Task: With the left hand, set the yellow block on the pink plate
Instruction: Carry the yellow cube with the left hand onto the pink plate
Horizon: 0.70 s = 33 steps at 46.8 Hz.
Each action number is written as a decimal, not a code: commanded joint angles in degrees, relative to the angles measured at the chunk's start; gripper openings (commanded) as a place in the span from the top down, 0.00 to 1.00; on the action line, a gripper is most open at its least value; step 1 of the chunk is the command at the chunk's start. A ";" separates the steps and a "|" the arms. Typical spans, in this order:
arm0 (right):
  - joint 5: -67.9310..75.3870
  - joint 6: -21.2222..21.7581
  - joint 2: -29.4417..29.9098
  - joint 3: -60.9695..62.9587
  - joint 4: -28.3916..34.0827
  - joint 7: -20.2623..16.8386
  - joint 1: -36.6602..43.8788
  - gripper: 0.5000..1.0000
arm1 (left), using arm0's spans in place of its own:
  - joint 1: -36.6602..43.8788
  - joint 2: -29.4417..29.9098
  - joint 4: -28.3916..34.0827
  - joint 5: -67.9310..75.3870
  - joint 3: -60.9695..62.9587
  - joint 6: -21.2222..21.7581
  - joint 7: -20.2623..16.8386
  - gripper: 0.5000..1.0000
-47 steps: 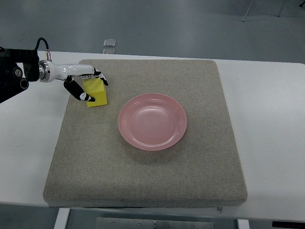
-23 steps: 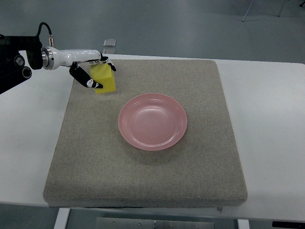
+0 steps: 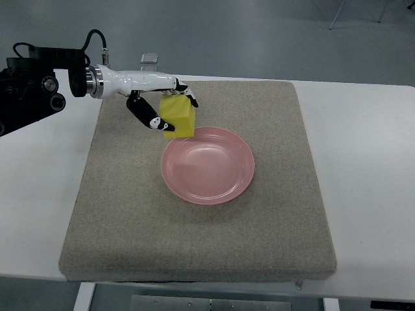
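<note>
My left hand comes in from the left edge and is shut on the yellow block. It holds the block in the air just over the far left rim of the pink plate. The plate lies empty at the middle of the grey mat. The thumb presses the block's near left side and the other fingers wrap its far side. My right arm is out of view.
The grey mat lies on a white table. A small clear object sits on the floor beyond the table's far edge, behind my left arm.
My left hand has lifted the yellow block off the mat's far left part and carried it to the right, up to the plate's rim.
</note>
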 commanded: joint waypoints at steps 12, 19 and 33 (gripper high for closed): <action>0.01 0.01 0.00 0.04 0.00 0.00 0.01 0.15 | -0.21 -5.50 -0.07 0.36 0.89 -0.39 -0.27 1.00; 0.01 0.01 0.00 0.04 0.00 0.00 0.01 0.15 | 0.14 -8.40 1.77 0.54 2.12 -0.31 -0.27 1.00; 0.01 0.01 0.00 -0.05 0.00 0.00 0.01 0.15 | 0.58 -10.51 4.23 1.86 5.02 -0.31 -0.19 1.00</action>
